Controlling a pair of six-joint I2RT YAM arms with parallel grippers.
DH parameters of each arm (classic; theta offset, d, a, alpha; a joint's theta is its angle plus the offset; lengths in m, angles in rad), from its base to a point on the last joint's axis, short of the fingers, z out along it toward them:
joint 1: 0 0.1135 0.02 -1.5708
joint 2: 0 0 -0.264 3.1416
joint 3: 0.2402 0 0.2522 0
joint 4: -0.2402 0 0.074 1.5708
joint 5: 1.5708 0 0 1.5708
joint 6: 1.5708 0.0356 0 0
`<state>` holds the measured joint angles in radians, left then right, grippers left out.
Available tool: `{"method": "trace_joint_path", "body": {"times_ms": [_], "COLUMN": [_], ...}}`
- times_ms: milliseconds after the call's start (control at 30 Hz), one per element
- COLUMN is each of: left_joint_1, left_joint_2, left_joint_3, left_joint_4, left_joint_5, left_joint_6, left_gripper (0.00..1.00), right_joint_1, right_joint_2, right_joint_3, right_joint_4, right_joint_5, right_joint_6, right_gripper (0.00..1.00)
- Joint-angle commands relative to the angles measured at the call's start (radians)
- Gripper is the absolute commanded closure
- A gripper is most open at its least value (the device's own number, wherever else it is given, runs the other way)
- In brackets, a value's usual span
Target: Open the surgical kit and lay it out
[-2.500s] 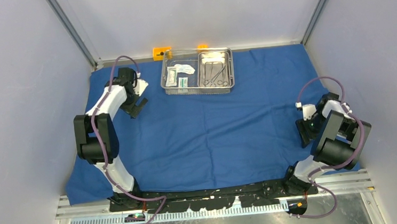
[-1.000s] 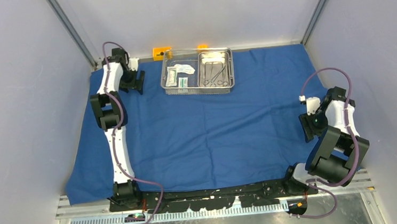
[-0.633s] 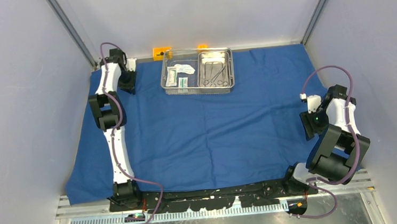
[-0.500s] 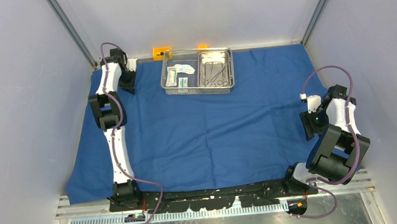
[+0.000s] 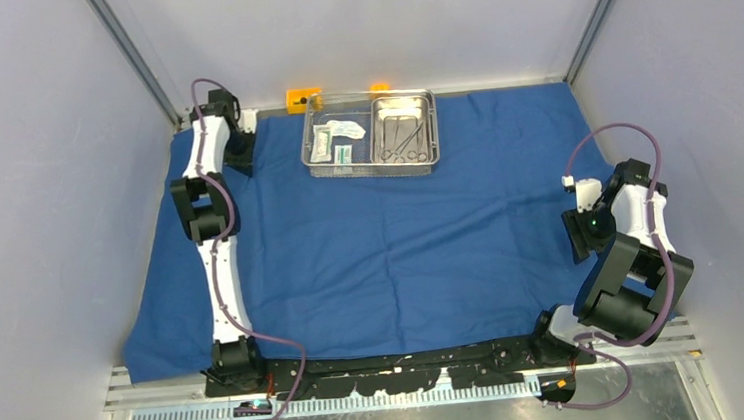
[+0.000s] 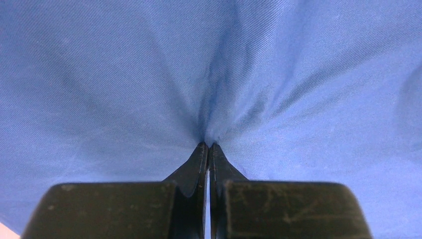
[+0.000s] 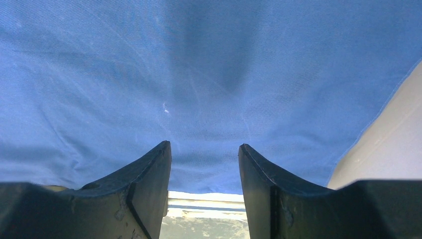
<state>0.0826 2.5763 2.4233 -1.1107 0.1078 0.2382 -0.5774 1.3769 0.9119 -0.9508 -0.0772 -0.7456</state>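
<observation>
Blue cloth wrap (image 6: 308, 74), a fold between closed left pincer (image 6: 207, 146) tips

Light is bright and even for me; a soft dark shadow falls on the blue cloth (image 7: 149, 74) just ahead of my right claw (image 7: 204, 149).

White-black arms (image 5: 222, 292), purple cables (image 5: 607, 128), black hands (image 6: 208, 145)

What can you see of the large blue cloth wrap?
The large blue cloth wrap is woven fabric, opened and spread out flat, lightly creased. The steel mesh basket sits on its far middle. The left gripper is shut on a pinch of it near the far-left corner, puckers radiating from the grip. The right gripper hangs open over its right edge.
</observation>
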Motion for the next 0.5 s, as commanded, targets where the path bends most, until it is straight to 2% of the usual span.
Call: {"method": "trace_joint_path", "body": {"times_ms": [0, 267, 467], "left_joint_1": [-0.010, -0.008, -0.007], "left_joint_2": [0.101, 0.127, 0.154], "left_joint_3": [0.072, 0.129, 0.189], "left_joint_4": [-0.016, 0.008, 0.020], "left_joint_5": [-0.061, -0.167, -0.190], "left_joint_6": [0.001, 0.030, 0.033], "left_gripper": [1.00, 1.00, 1.00], "right_joint_1": [-0.004, -0.004, -0.004], "right_joint_2": [-0.007, -0.005, -0.001], "right_joint_3": [0.033, 0.040, 0.049], "right_joint_4": [-0.009, -0.011, -0.017], "right_joint_5": [-0.014, -0.012, -0.010], "right_joint_6": [0.008, 0.008, 0.010], "right_gripper": [0.43, 0.43, 0.43]}}
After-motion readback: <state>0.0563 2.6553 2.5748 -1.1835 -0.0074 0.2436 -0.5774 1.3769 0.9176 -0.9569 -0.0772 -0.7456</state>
